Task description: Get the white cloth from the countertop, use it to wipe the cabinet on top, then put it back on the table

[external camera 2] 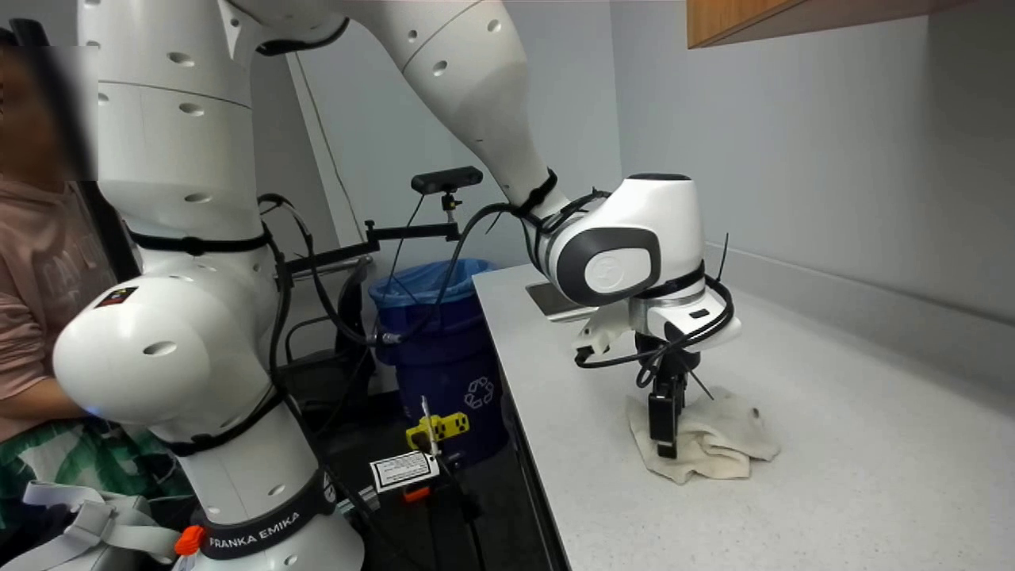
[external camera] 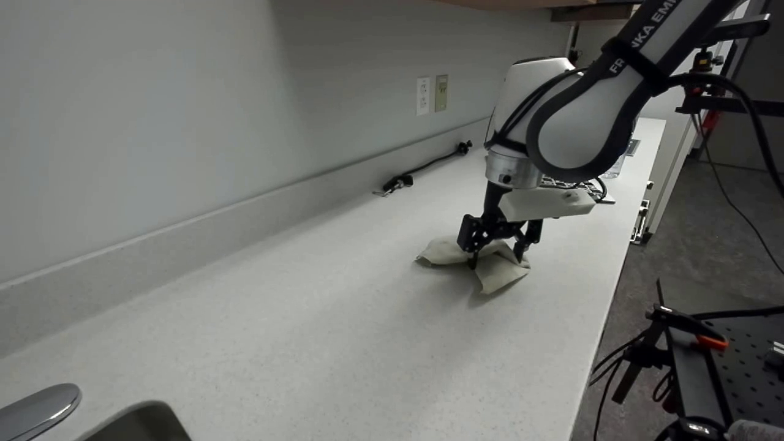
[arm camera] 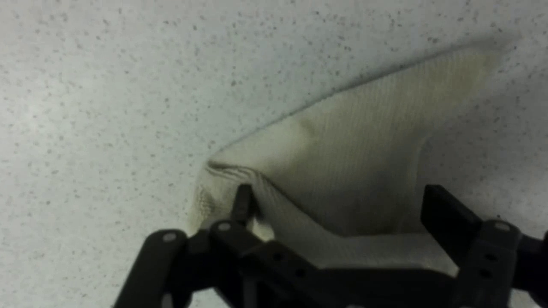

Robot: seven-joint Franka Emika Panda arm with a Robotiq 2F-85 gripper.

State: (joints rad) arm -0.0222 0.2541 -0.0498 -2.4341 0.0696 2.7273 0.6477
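Note:
A crumpled off-white cloth (external camera: 499,272) lies on the white speckled countertop (external camera: 294,343); it shows in both exterior views (external camera 2: 725,436) and fills the middle of the wrist view (arm camera: 351,154). My gripper (external camera: 496,260) points down over the cloth, with its fingers low at the counter. In the wrist view the fingers (arm camera: 338,192) stand wide apart, with folds of cloth between them. The gripper is open; the fingertips are among or against the cloth. A wooden upper cabinet (external camera 2: 737,20) hangs above the counter and also shows at the top edge of an exterior view (external camera: 508,3).
A sink (external camera: 144,425) and faucet (external camera: 43,407) are at the counter's near end. A black cable with a clamp (external camera: 422,171) lies along the backsplash. A laptop (external camera: 603,195) sits behind the gripper. A blue recycling bin (external camera 2: 436,325) and a person (external camera 2: 47,293) are beyond the counter.

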